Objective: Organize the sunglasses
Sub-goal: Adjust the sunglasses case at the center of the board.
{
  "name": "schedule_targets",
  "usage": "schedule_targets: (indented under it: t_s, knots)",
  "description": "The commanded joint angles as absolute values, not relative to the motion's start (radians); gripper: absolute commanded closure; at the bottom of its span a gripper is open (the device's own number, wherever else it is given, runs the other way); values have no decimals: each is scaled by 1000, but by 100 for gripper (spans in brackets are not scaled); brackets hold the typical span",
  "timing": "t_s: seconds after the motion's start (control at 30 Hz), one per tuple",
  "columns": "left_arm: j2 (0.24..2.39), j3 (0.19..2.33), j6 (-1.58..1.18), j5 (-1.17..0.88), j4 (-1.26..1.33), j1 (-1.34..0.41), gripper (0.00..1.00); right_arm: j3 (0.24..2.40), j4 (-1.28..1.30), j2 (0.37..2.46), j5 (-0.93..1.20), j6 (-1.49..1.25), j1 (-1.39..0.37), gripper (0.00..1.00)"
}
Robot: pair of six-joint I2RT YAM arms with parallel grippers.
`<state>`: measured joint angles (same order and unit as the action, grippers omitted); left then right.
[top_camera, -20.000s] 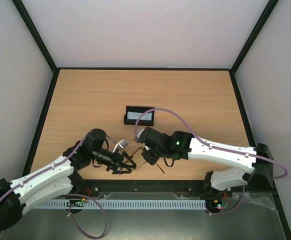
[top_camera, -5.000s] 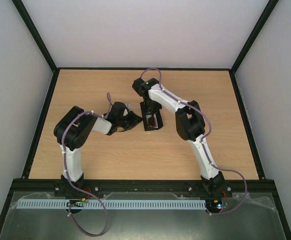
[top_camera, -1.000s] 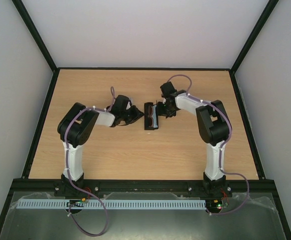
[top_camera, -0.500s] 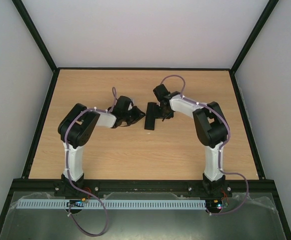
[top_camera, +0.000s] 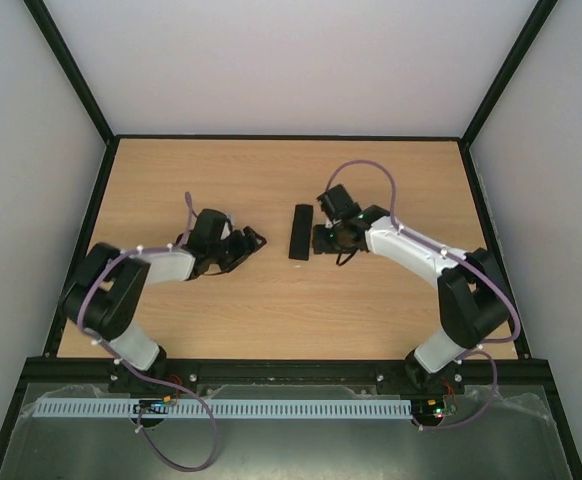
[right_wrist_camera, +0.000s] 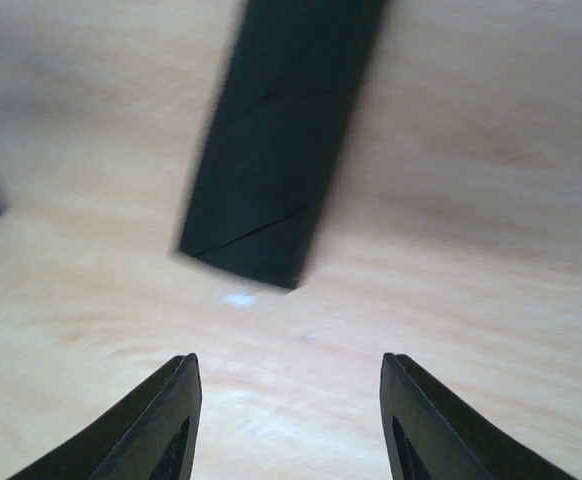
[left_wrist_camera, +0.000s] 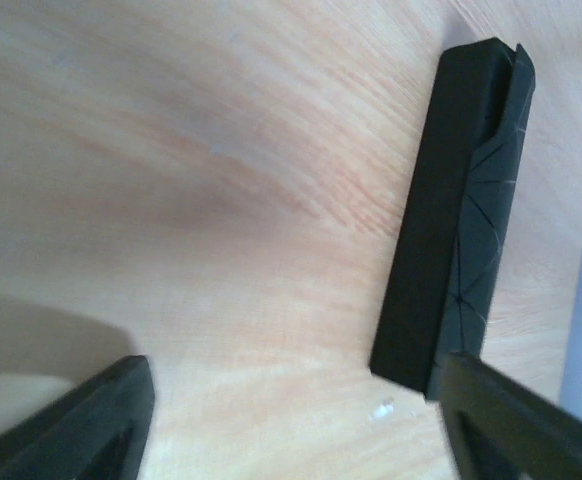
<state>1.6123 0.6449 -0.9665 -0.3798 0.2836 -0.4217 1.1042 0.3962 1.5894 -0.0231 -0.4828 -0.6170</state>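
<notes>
The black oblong case [top_camera: 299,232] lies shut on the wooden table, between the two arms. It also shows in the left wrist view [left_wrist_camera: 458,210] and in the right wrist view [right_wrist_camera: 282,135]. The sunglasses are hidden from view. My left gripper [top_camera: 252,240] is open and empty, to the left of the case and apart from it. My right gripper [top_camera: 317,236] is open and empty, just right of the case. In the right wrist view the fingertips [right_wrist_camera: 176,395] stand wide apart with bare table between them.
The wooden table [top_camera: 271,300] is bounded by a black frame [top_camera: 84,240] and white walls. A purple cable loops over each arm.
The case, open with the glasses inside a second ago, is now shut. My right gripper has drawn back to the case's right side. My left arm has pulled back left and lower.
</notes>
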Motion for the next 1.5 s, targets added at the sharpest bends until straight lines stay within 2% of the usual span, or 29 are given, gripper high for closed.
schedule_targets:
  t_s: [0.0, 0.13, 0.33, 0.6, 1.0, 1.47]
  knots:
    - [1435, 595, -937, -316, 151, -425, 1, 1099, 381, 1586, -18, -546, -760, 49]
    - [1264, 552, -930, -254, 44, -421, 1, 1195, 363, 1682, -20, -568, -836, 50]
    - [1021, 491, -952, -199, -85, -420, 1, 1386, 376, 1909, -55, -588, -858, 52]
    - [856, 467, -957, -156, -210, -417, 1, 1518, 459, 2078, -191, -576, -857, 52]
    - [862, 467, -959, -173, -192, -417, 1, 1383, 489, 2010, -337, -568, -842, 52]
    - [860, 472, -956, -172, -196, -417, 1, 1242, 453, 1881, -351, -521, -688, 52]
